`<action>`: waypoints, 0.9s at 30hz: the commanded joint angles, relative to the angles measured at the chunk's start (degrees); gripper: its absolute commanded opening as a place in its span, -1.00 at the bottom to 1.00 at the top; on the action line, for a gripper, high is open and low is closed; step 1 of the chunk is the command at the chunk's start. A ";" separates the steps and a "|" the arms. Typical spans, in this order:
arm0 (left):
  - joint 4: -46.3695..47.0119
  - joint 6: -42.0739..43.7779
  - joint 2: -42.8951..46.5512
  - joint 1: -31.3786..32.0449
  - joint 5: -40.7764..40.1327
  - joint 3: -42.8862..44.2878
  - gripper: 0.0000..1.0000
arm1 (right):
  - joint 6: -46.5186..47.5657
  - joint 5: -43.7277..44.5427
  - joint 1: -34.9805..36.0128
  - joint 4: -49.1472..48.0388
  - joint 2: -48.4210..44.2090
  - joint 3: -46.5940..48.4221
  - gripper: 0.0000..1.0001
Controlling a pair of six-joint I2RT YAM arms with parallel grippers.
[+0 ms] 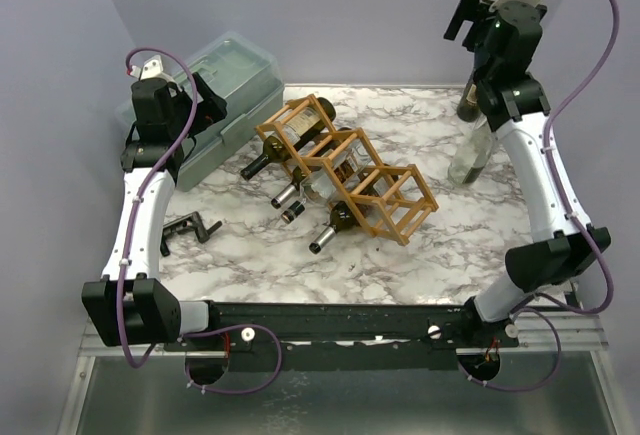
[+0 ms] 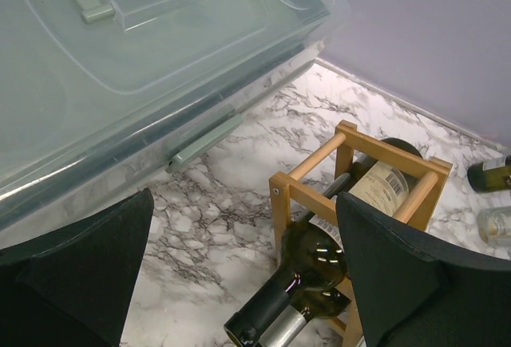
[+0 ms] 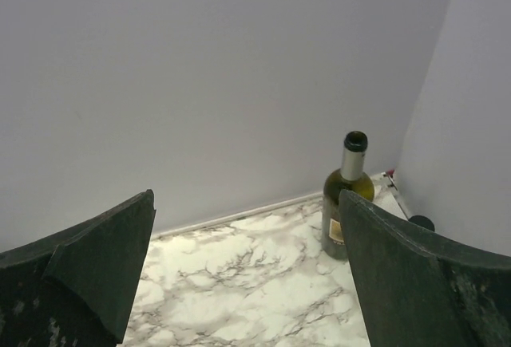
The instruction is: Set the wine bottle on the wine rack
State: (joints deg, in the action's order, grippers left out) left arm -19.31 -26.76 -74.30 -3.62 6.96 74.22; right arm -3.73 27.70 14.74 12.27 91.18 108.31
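Left jaws: spread wide with nothing between them. I see them hanging over the desk [image 1: 260, 255] at 10 o'clock, between the box and the rack.
Plastic box [image 1: 225, 85]: clear, with a pale-green handle and latch, lid shut, sitting at 10 o'clock.
Clamp [image 1: 190, 227]: small and black, lying on the desk at 8 o'clock.
Wine rack [image 1: 345, 170]: mid-desk, running from 11 o'clock down to 4 o'clock.
Racked bottles [image 1: 322, 240]: lying in the cells toward the rack's 11 o'clock end, necks pointing to 7 o'clock.
Green wine bottle [image 3: 345, 199]: upright at 2 o'clock, near the far-right corner and well apart from the rack.
Clear bottle [image 1: 470, 160]: upright, just beside the green one.
Right jaws: spread wide and empty, raised high at 1 o'clock and facing the back wall.
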 commanded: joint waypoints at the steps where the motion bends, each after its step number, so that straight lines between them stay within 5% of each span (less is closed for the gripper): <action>1: 1.20 -1.43 -1.56 0.28 3.14 0.13 0.95 | -8.77 -10.96 -9.90 7.38 5.20 3.48 1.00; 7: 1.21 -3.11 -5.90 0.39 8.89 1.36 0.90 | -12.59 -20.95 -19.54 10.29 13.86 7.81 1.00; 27: -0.15 0.43 -10.32 0.37 13.36 3.93 0.93 | -1.65 -18.66 -21.30 6.39 26.79 16.52 0.99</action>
State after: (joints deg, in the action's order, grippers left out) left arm -19.35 -28.27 -83.20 -3.36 18.22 76.49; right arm -8.97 10.37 -6.13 20.60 115.11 121.89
